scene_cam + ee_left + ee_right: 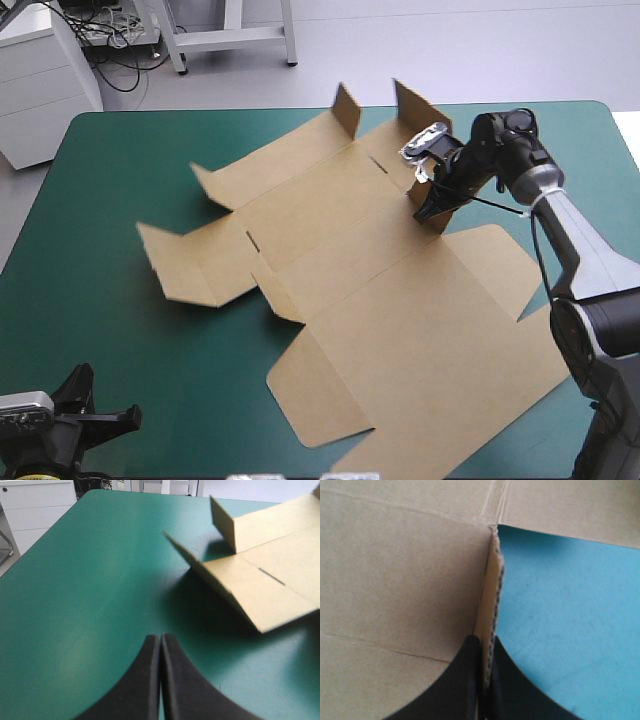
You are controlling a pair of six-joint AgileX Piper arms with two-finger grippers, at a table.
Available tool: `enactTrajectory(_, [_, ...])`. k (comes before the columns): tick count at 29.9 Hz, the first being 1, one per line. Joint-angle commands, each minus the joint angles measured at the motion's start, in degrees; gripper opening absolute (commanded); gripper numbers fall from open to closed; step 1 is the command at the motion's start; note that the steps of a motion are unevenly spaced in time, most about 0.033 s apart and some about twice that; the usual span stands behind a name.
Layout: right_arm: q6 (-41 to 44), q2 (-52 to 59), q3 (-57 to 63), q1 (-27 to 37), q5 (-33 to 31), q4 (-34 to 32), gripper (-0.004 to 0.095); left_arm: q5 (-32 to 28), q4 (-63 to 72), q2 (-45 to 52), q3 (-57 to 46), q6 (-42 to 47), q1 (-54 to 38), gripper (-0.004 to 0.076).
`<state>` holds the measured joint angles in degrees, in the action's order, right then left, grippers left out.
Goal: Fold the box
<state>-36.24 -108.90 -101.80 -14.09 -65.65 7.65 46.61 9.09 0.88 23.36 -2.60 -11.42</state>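
The brown box [370,290] lies as a cut sheet across the middle of the teal-green table, mostly flat, with several small flaps raised along its far and left edges. My right gripper [430,207] is at the sheet's right side, shut on a raised side flap. In the right wrist view that flap's edge [492,610] stands on end between the black fingers [507,685]. My left gripper [105,420] rests near the table's front left corner, shut and holding nothing. From the left wrist, the sheet's raised left flaps [240,585] lie ahead and to one side of the gripper [161,645].
A white cabinet [40,80] stands off the table's far left corner. Bare teal-green cover [120,340] stretches between the left gripper and the sheet.
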Motion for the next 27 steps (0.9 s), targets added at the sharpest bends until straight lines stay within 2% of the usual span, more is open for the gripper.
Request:
enactTrajectory(1, [-8.7, -0.5, -7.0, -2.5, -2.3, -0.1, -0.0023, -3.9, 0.6, 0.9, 1.8, 0.0, 0.4, -0.0032])
enactTrajectory(16, [-37.5, -5.7, -11.6, -9.9, -0.5, 0.7, -0.0023, -3.9, 0.6, 0.9, 1.8, 0.0, 0.4, -0.0032])
enactTrajectory(23, [-38.0, -6.0, -11.6, -12.2, 6.0, 2.7, -0.0023, -3.9, 0.6, 0.9, 1.8, 0.0, 0.4, -0.0032])
enactTrajectory(27, [-38.0, -6.4, -11.6, -12.2, 7.3, 5.5, -0.0021, -3.9, 0.6, 0.9, 1.8, 0.0, 0.4, -0.0032])
